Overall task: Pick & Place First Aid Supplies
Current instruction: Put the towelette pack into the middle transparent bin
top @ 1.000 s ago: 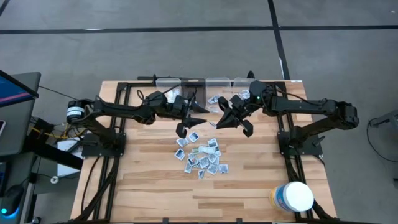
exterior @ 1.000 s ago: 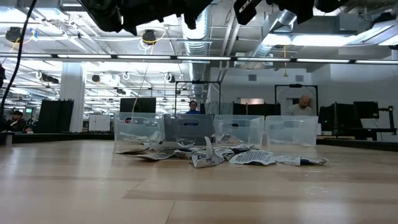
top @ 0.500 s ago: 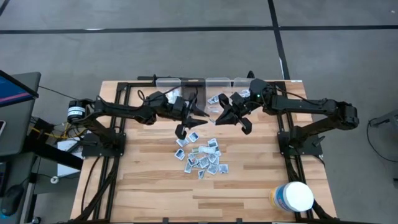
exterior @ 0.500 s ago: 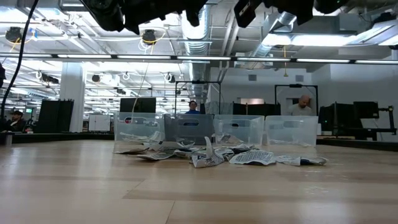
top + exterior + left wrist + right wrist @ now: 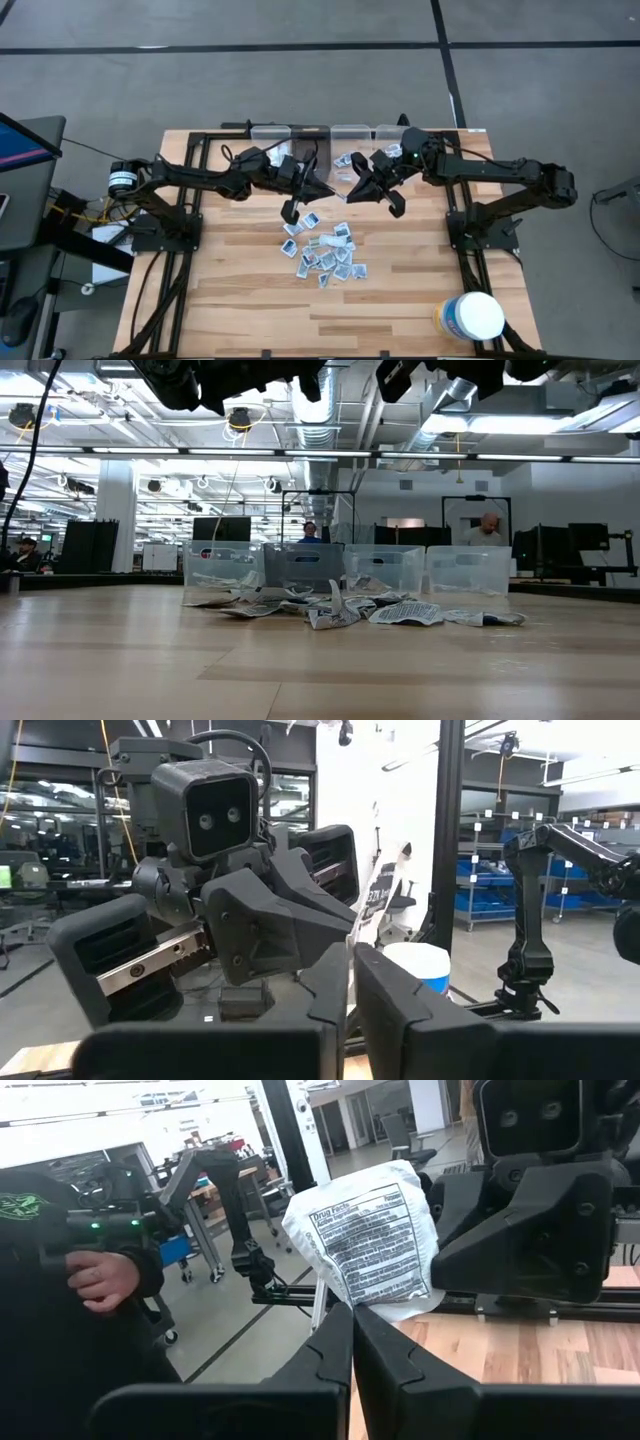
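Observation:
A white printed packet [image 5: 370, 1240] of the first aid supplies hangs in the air between my two grippers, high over the table's middle. My right gripper [image 5: 352, 1325] is shut on it. My left gripper [image 5: 350, 985] faces it from the table's left and has its fingers closed on the same packet, which shows edge-on [image 5: 378, 895] in the left wrist view. In the high view the two grippers, left [image 5: 322, 188] and right [image 5: 352, 188], meet tip to tip. The other packets lie in a loose pile [image 5: 325, 250] on the wood below them. My left gripper pinches the packet's side edge [image 5: 352, 938] between its two fingers, coming about level from the table's left. Only a thin white sliver shows between the fingers. The packet is clear of the table. My right gripper pinches the packet's lower edge [image 5: 356, 1304] between its two fingertips, coming level from the table's right. The packet stands up above the fingers with its printed face toward the wrist camera, lifted clear of the table.
Clear plastic bins [image 5: 310, 135] stand in a row at the far edge, also seen behind the pile in the low view [image 5: 330, 568]. A large white tub [image 5: 472, 317] stands at the near right corner. A person's hand [image 5: 100, 1280] shows beyond the table.
My left gripper has shut its fingers on the packet that my right gripper holds up. Both arms have stayed in place and the packet has not moved.

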